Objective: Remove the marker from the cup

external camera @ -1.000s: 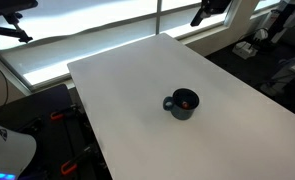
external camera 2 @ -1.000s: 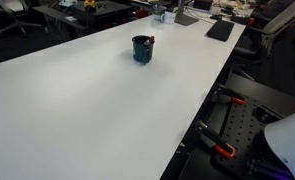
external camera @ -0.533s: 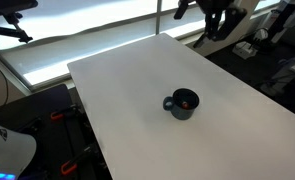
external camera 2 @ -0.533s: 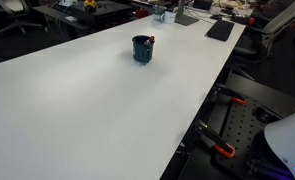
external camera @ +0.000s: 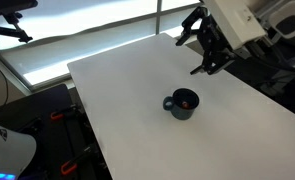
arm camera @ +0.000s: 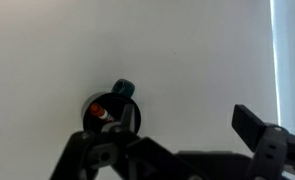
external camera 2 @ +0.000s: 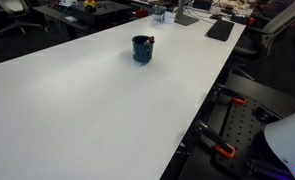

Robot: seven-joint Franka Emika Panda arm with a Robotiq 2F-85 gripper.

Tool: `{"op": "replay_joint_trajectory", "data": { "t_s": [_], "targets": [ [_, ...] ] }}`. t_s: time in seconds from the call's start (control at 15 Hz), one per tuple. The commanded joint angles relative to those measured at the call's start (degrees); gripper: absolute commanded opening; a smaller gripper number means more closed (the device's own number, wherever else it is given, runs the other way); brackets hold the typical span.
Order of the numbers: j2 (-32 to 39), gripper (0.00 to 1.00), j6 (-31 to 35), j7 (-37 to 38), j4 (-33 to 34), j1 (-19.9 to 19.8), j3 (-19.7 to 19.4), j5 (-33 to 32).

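In an exterior view the cup (external camera: pixel 181 105), dark blue-grey with its loop handle turned toward the left of the picture, stands upright on the white table (external camera: pixel 117 95), roughly in the middle of the top. The marker (external camera: pixel 188 101) shows as a reddish spot inside the cup's mouth. The gripper (external camera: pixel 207 62) hangs above the far right part of the table, beyond the cup and well apart from it, its dark fingers pointing down and toward the table. Its jaws stand open and touch neither cup nor marker. The white arm (external camera: pixel 237 20) runs out of the picture at the upper right

In an exterior view from a lower angle, the cup (external camera 2: pixel 142 49) sits toward the far side of the table (external camera 2: pixel 77 110). The marker (external camera 2: pixel 150 40) leans at the rim on the right side, only its reddish top showing above the edge. On the table near its far right end lies a dark flat thing (external camera 2: pixel 219 30), too small to tell what it is

In the wrist view the table (arm camera: pixel 187 50) fills the picture. The cup (arm camera: pixel 121 95) lies low and left of centre, partly behind the gripper's dark frame, with the marker (arm camera: pixel 99 112) reddish inside it. The gripper (arm camera: pixel 167 130) comes in from the bottom edge with its fingers (arm camera: pixel 252 124) spread wide, the cup close to the left one
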Motion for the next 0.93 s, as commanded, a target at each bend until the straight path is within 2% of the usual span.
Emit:
{"op": "replay_joint_trajectory", "data": {
  "t_s": [0.0,0.27,0.67,0.87],
  "targets": [
    [-0.2,1.0,-0.1,0.2,0.2,-1.2,1.3,-0.4],
    [1.1,1.0,-1.2,0.8,2.3,-1.0,1.5,-1.0],
    [9.2,1.0,-3.1,1.9,7.8,-2.5,2.0,-1.4],
    [13.6,1.0,-4.3,1.7,11.0,-4.8,2.6,-0.3]
  ]
}}
